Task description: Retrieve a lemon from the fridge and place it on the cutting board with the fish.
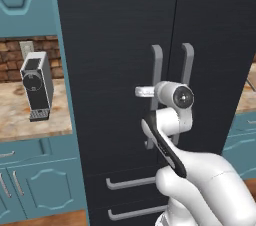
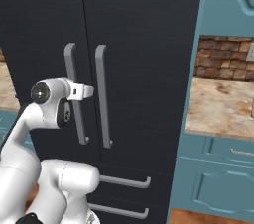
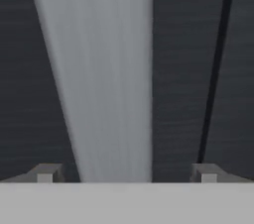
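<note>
The tall black fridge [image 1: 115,45] [image 2: 144,20] stands with both doors closed. My gripper [image 1: 145,91] [image 2: 82,90] is at the left door's grey bar handle [image 1: 156,65] [image 2: 70,64], about mid-height. In the hand view this handle [image 3: 104,69] runs up between my two fingertips, and the gripper [image 3: 126,173] is open around it without pinching it. The right door's handle [image 1: 187,62] [image 2: 101,94] is just beside it. The lemon, the cutting board and the fish are out of view.
A coffee machine [image 1: 36,85] stands on the marbled counter [image 1: 20,120] left of the fridge, above teal cabinets [image 1: 35,180]. Another counter [image 2: 223,109] and teal cabinets [image 2: 218,178] lie to the right. Two drawer handles [image 1: 130,182] cross the fridge's lower part.
</note>
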Motion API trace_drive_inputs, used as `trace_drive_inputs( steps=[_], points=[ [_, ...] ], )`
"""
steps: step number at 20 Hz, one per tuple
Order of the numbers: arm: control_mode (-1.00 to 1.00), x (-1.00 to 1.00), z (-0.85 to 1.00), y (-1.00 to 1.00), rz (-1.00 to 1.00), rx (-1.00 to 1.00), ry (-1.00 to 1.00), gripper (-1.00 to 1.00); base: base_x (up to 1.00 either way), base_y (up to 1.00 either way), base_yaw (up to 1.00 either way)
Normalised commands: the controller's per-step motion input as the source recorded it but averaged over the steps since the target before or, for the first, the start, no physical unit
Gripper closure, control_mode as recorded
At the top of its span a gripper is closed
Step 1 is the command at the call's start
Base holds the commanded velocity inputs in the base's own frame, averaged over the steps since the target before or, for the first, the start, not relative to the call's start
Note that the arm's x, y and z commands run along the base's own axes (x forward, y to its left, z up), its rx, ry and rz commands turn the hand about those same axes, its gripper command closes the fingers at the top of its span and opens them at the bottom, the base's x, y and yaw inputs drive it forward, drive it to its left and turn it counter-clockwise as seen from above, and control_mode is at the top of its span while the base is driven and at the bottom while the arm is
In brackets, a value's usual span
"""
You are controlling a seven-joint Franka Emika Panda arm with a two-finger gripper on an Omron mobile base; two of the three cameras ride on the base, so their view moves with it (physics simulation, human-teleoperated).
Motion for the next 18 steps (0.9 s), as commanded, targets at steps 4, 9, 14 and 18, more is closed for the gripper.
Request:
trace_drive_inputs(
  steps=[4,9,14,18],
  points=[
    [-1.00,0.00,0.00,0.00,0.00,0.00,-0.02,1.00,0.00,0.00,0.00],
    [-1.00,0.00,0.00,0.00,0.00,0.00,0.00,1.00,0.00,0.00,0.00],
    [-1.00,-0.15,0.00,0.08,-0.01,-0.07,0.00,1.00,0.00,0.00,0.00],
    [-1.00,-0.55,0.01,0.13,-0.01,-0.06,0.00,1.00,0.00,0.00,0.00]
  ],
)
